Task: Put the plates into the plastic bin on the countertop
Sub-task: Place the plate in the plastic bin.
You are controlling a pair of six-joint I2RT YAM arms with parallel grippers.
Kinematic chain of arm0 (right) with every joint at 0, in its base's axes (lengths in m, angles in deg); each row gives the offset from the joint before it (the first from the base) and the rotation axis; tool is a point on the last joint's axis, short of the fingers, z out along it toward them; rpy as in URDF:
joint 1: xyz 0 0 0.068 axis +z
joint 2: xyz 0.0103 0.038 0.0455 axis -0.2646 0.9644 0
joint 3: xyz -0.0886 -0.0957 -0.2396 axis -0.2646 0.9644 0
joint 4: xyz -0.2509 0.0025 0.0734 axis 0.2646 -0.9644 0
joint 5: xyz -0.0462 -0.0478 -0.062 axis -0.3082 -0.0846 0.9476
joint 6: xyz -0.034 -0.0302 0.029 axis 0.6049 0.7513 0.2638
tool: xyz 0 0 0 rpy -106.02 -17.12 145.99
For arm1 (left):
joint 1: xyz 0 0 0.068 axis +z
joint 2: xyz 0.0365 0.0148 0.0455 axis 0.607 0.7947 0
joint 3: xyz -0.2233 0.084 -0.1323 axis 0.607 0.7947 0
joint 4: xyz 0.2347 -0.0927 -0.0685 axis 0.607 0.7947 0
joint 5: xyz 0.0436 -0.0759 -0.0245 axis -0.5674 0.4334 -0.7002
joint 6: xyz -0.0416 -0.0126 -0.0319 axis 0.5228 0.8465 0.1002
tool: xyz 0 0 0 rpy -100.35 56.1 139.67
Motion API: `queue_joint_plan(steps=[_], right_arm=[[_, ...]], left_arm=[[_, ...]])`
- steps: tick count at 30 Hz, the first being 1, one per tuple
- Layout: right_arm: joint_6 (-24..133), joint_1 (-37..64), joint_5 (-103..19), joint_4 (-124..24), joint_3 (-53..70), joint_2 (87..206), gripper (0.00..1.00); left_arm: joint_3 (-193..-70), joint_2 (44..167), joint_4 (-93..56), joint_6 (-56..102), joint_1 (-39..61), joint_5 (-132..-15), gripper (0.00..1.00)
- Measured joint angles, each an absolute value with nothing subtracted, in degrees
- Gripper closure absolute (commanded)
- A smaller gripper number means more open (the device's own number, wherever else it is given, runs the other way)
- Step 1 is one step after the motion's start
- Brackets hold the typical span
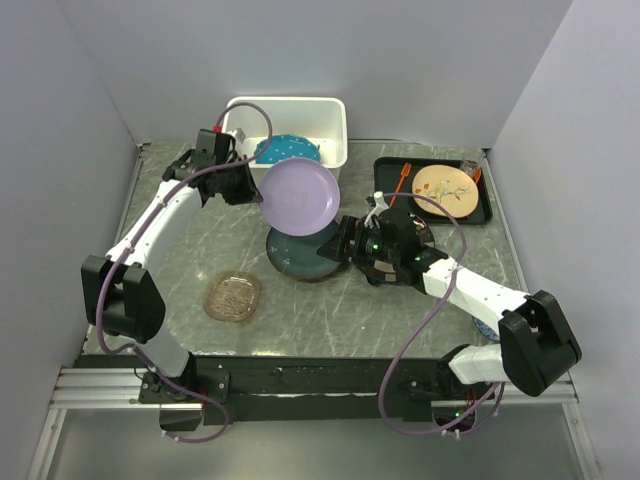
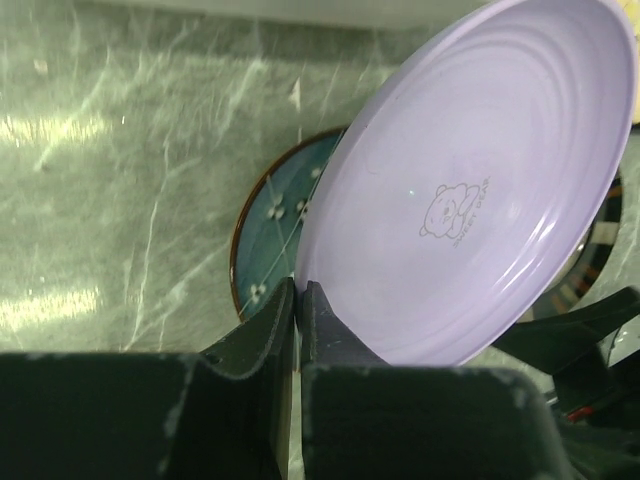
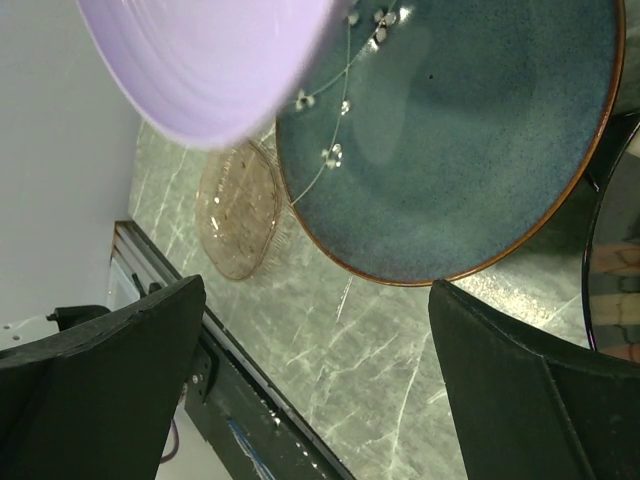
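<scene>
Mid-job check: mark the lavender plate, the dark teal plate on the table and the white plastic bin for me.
lavender plate [image 1: 298,195], top external view, middle of its face.
dark teal plate [image 3: 470,150], right wrist view, middle of its glazed well.
plastic bin [image 1: 290,101], top external view, on its far rim.

Dark teal plate [image 3: 470,150], brown-rimmed, white blossom sprig: lay flat on marbled surface [image 3: 390,360]. Lavender plate [image 3: 210,60]: hung tilted over its rim. Amber glass plate [image 3: 240,215]: beside it, near the surface's edge. Right gripper [image 3: 315,295]: fingers stood wide apart.
</scene>
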State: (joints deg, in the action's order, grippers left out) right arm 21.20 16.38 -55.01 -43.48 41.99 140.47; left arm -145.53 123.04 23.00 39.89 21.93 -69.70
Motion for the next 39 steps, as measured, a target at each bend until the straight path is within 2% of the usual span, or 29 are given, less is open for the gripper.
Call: queue_joint_plan(steps=[21,39], right_arm=[[20.61,16.38,-56.1,-42.06,42.58,140.32,0.0],[21.07,16.38,-56.54,-41.62,42.58,141.33,0.0]], left_arm=[[-157.23,128.83,26.06,39.89,22.13,-70.55,0.99],[-171.17,137.62,27.09,41.85,26.34,-69.55,0.99]])
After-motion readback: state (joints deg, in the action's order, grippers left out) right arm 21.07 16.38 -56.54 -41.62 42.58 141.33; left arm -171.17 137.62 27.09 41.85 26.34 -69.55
